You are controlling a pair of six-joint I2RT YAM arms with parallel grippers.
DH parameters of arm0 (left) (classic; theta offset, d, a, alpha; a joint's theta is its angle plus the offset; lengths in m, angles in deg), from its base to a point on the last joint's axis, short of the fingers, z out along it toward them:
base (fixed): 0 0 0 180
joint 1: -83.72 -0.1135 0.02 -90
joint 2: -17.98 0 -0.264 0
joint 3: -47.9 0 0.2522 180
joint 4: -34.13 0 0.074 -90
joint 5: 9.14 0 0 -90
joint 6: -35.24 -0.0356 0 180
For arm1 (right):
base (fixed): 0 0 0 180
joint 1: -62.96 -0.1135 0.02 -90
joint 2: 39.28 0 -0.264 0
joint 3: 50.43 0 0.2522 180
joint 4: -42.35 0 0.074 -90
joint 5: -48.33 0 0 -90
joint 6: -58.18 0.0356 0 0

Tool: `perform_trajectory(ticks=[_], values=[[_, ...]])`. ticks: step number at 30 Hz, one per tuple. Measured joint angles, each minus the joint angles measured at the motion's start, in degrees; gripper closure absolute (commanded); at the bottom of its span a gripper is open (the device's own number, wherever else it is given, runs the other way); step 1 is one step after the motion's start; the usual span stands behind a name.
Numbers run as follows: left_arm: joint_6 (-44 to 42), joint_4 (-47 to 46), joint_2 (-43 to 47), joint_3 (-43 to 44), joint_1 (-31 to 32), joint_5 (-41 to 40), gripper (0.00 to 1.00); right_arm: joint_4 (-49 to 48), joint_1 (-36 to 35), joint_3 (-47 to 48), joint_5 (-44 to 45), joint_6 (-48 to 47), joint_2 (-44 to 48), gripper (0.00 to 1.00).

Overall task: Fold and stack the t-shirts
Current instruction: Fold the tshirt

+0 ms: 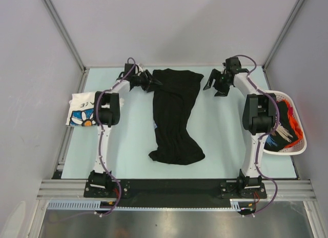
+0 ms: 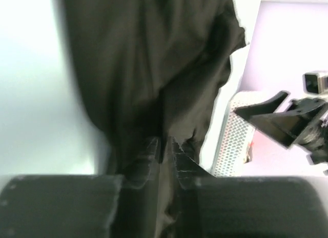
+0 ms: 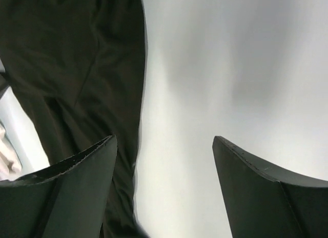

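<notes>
- Black tee [image 1: 171, 120]: lying mid-bench [image 1: 225, 135], bunched into a long rumpled strip running from the far edge toward the near side; not yet folded.
- Handling, as judged: soft, limp and light; likely to sag and crease wherever unsupported; not fragile.
- Left gripper [image 1: 149, 84]: at the tee's far left corner; jaws narrow, opening to let go of black cloth in the wrist view.
- Right gripper [image 1: 215, 88]: near the tee's far right edge, apart from it; jaws wide, nothing held.
- Recommended hold: the opposite far corner or hem edge, matching the left corner, so as to draw the cloth flat; a thin edge preferred over a bunched wad.
- White tee [image 1: 82, 111]: at the left bench edge, partly under the left arm.
- Orange and dark tees [image 1: 293, 130]: in the basket [image 1: 303, 143], right side.
</notes>
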Motion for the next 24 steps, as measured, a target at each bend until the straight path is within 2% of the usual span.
perform_trajectory(ticks=[3, 7, 12, 16, 20, 24], values=[[0.96, -1.33, 0.07, -1.38, -0.13, 2.45, 0.0, 2.67, -0.31, -3.17, -1.55, 0.04, 1.75, 0.19], [0.42, -1.79, 4.74, -4.33, 0.22, 2.62, 0.0, 5.03, -0.42, -13.11, -4.07, 0.11, 8.41, 0.2], [-0.33, -3.98, 16.92, -18.1, 0.42, 2.36, 0.0, 7.72, -0.24, -26.67, -7.87, 0.2, 19.82, 0.21], [-4.17, -3.98, 28.39, -29.51, 0.87, 1.81, 0.0, 8.81, -0.26, -36.87, -11.28, -0.26, 29.2, 0.22], [-10.12, 0.39, 38.42, -39.58, 3.19, 0.79, 0.0, 10.69, -1.42, -44.33, -13.79, -0.9, 35.28, 0.22], [-14.12, 6.01, 47.5, -53.13, 8.46, -0.7, 0.0, 10.99, -4.61, -52.87, -16.11, -0.87, 39.74, 0.23]])
